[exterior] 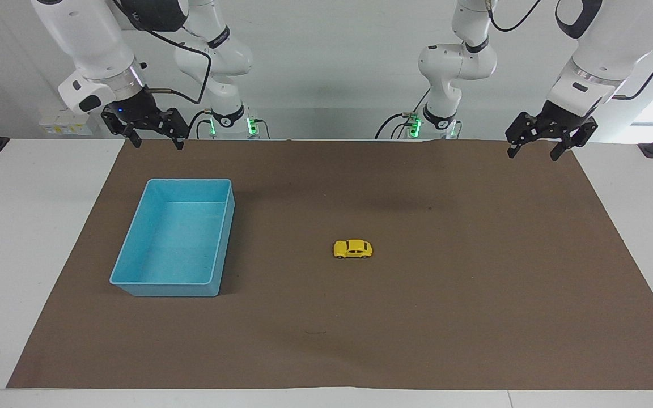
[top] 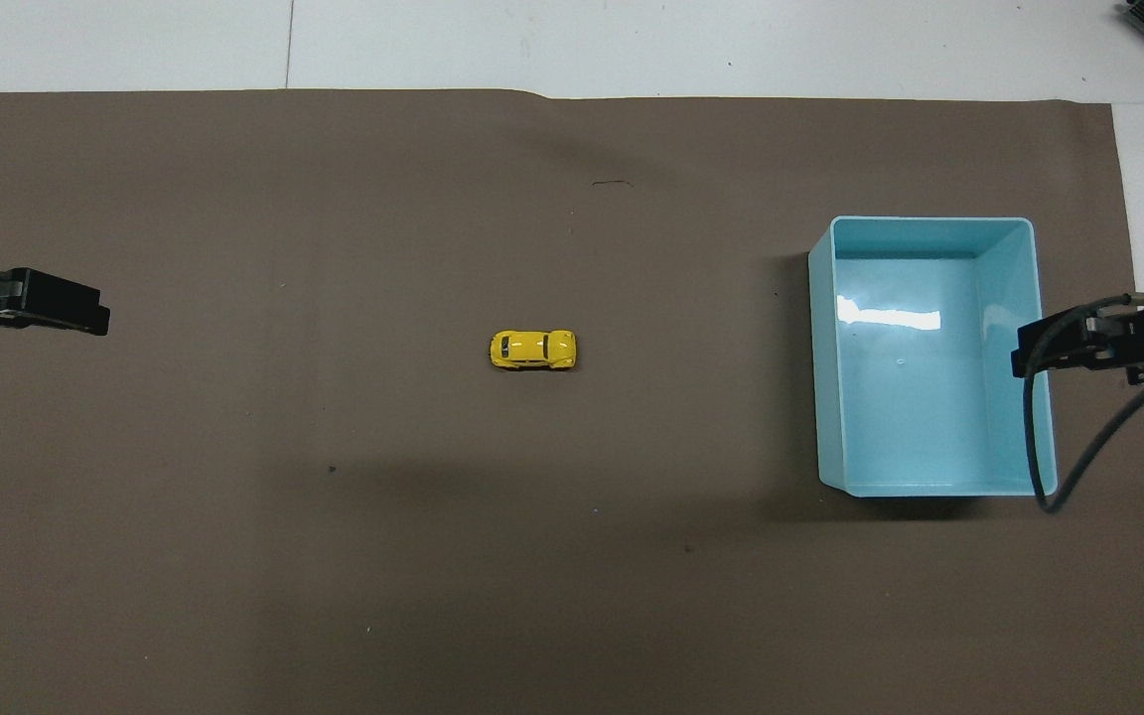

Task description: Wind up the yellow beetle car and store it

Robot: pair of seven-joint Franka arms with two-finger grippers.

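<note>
We see the yellow beetle car (exterior: 352, 249) mid-frame on the brown mat (exterior: 474, 283); left pincer (exterior: 533, 149) upper right, right pincer (exterior: 155, 141) upper left, both wide open, empty.

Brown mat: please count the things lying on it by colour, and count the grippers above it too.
Yellow: 1, the yellow beetle car
Blue: 1, the blue bin, with nothing in it
Black grippers: 2, the left gripper and the right gripper, both open and holding nothing
Total: 4
</note>
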